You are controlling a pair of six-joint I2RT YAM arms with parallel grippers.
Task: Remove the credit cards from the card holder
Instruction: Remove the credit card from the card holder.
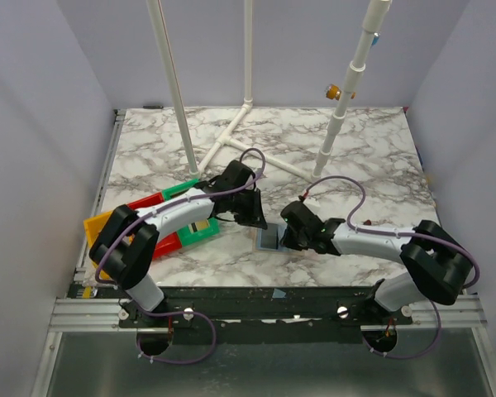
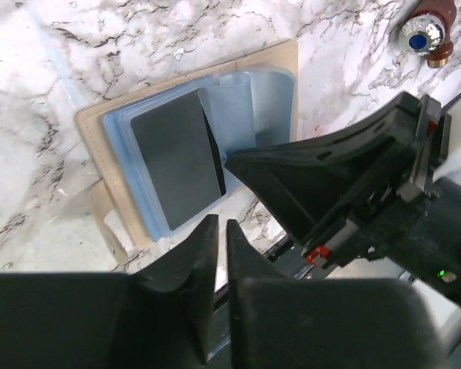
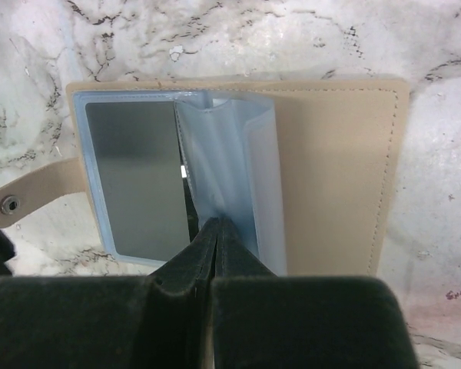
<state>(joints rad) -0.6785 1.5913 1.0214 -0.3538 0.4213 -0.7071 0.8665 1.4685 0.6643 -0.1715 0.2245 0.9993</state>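
The card holder (image 1: 269,240) lies open on the marble table near the front middle. In the right wrist view its beige cover (image 3: 330,177) is on the right, and a dark grey card (image 3: 134,177) sits in a pale blue pocket on the left. My right gripper (image 3: 217,224) is shut on a pale blue plastic leaf (image 3: 230,154) of the holder and holds it raised; I cannot tell whether a card is inside. My left gripper (image 2: 221,227) is shut and empty, just off the holder's (image 2: 115,123) near edge. No white card shows.
Yellow (image 1: 99,225), red (image 1: 145,203) and green (image 1: 200,233) bins sit at the left under my left arm. White pipe stands (image 1: 231,132) rise from the back of the table. The holder's strap with a snap (image 3: 11,204) lies out to the left.
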